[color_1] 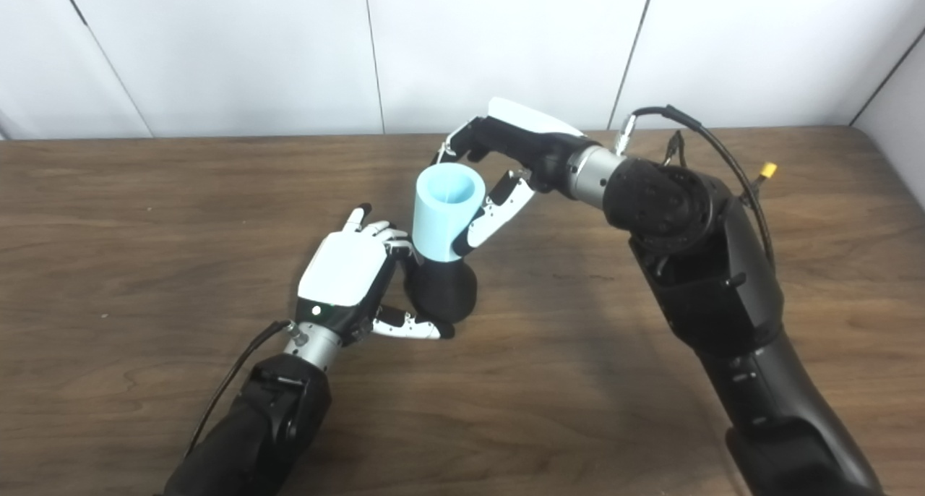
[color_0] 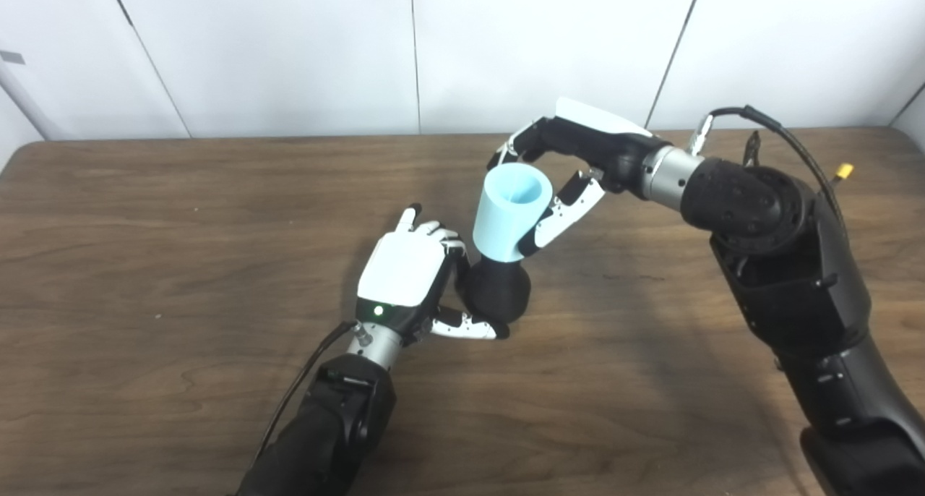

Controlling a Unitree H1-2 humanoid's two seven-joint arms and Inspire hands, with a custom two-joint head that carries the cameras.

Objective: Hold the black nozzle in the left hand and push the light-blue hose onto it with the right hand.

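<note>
A dark brown wooden table (color_0: 181,214) with visible grain fills most of both views. Behind its far edge stands a white panelled wall (color_0: 289,48) with thin dark seams. The table's far left corner is rounded; on the right the wood runs out of view.

Near the middle of the table the black nozzle (color_0: 497,288) stands on its wide base, tilted slightly. The left hand (color_0: 408,275) is wrapped around it from the left, fingers behind it on the far side and thumb pressed at its near base, grasping it. The light-blue hose (color_0: 510,214), a short, wide tube with its open mouth facing up, sits on the nozzle's narrow top, its lower end meeting the black part. The right hand (color_0: 571,170) grasps the hose from the right, fingers curled over the far rim and the thumb lying down its near right side.

The left half of the table and the near strip between the two arms are bare wood. The right arm (color_0: 788,264) crosses the right side, with a black cable (color_0: 795,142) looping above it near the far edge.
</note>
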